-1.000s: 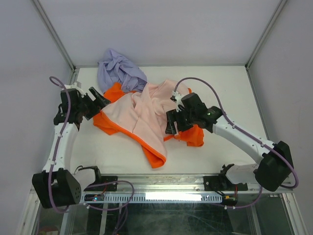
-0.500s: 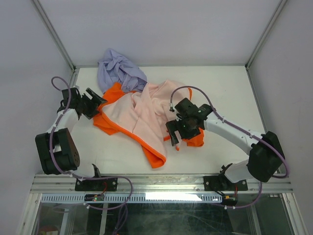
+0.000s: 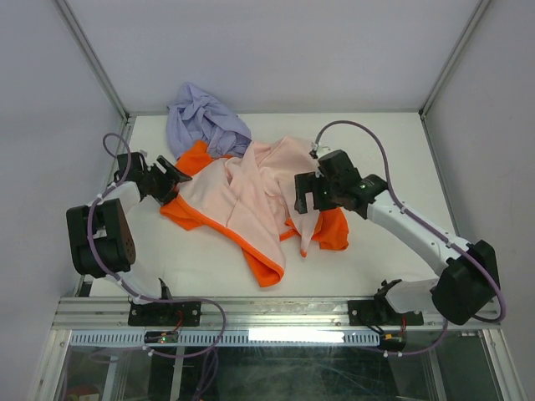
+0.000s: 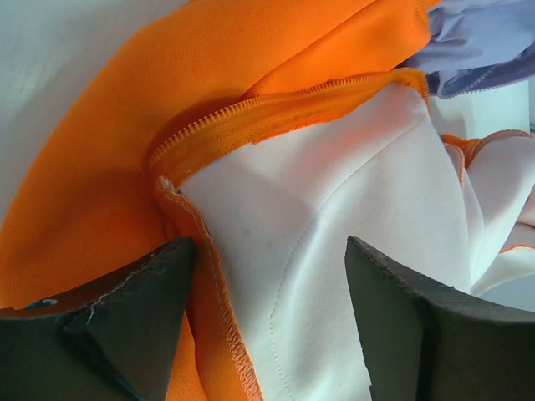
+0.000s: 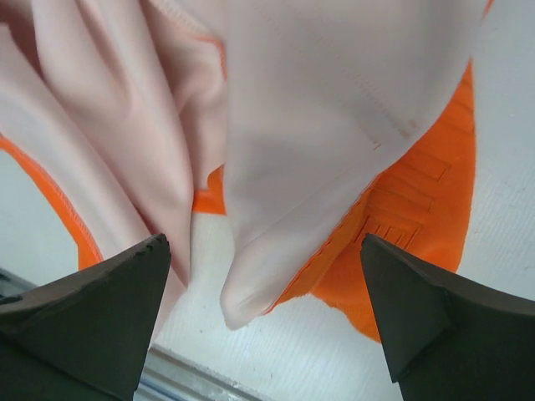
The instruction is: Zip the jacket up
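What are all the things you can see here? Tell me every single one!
jacket: one, orange outside with pale pink lining, crumpled in the middle of the table
cloth: one, purple, bunched at the back, touching the jacket
table: one, white, under everything
cables: two, purple, looping along the arms
left arm: one, white and black, left side
right arm: one, white and black, right side
left jaws: black, open, at the jacket's left edge
right jaws: black, open, over the jacket's right side

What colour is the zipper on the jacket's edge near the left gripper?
Orange zipper, like the jacket's shell; best seen in left wrist view.
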Tool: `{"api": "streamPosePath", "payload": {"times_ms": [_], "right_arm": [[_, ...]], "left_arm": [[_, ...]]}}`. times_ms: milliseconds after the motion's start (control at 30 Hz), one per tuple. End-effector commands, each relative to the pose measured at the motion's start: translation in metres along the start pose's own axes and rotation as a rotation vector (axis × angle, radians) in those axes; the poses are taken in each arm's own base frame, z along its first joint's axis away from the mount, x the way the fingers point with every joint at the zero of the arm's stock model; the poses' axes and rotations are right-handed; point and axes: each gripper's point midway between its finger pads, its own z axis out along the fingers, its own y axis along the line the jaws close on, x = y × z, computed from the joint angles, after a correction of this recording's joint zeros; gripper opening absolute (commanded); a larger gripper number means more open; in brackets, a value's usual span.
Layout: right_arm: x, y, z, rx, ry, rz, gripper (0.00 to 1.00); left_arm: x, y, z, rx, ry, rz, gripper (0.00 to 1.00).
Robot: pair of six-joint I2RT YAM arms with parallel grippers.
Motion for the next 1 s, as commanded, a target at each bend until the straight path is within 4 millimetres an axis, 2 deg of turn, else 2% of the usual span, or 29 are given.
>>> {"api": "streamPosePath", "payload": {"times_ms": [0,133,233,367,433,567,667,833,900,967], "right_arm": [[-0.046,-0.007,-0.001,-0.058,-0.167,0.107,0.99],[-0.053,-0.015,0.000,-0.068,-0.197,0.143,0.99],[-0.053,-0.017,0.001,-0.076,-0.207,0.161,0.99],[-0.047,-0.020,0.003,-0.076,-0.205,0.181,0.99],[-0.044,-0.021,0.005,-0.081,-0.204,0.189,0.99],[-0.041,-0.023,0.006,-0.082,-0.204,0.198,0.99],[-0.044,-0.024,0.003,-0.082,-0.216,0.203,0.99],[-0.047,-0.028,-0.002,-0.074,-0.237,0.207,0.99],[-0.048,-0.032,-0.003,-0.068,-0.241,0.213,0.98],[-0.051,-0.036,-0.005,-0.061,-0.252,0.222,0.98]], "left_arm": [[0.007,-0.008,0.003,0.045,0.018,0.005,0.75],[0.004,0.012,-0.005,-0.053,-0.043,0.010,0.81],[-0.002,0.019,-0.009,-0.099,-0.060,0.021,0.82],[-0.006,0.013,-0.010,-0.086,-0.068,0.042,0.78],[-0.004,0.002,-0.006,-0.051,-0.051,0.060,0.76],[0.008,-0.028,0.006,0.026,0.006,0.095,0.68],[0.003,-0.056,-0.001,0.079,-0.023,0.136,0.52],[-0.018,-0.122,-0.040,0.157,-0.149,0.356,0.20],[-0.016,-0.155,-0.062,0.197,-0.192,0.460,0.10],[-0.002,-0.192,-0.087,0.261,-0.216,0.570,0.01]]}}
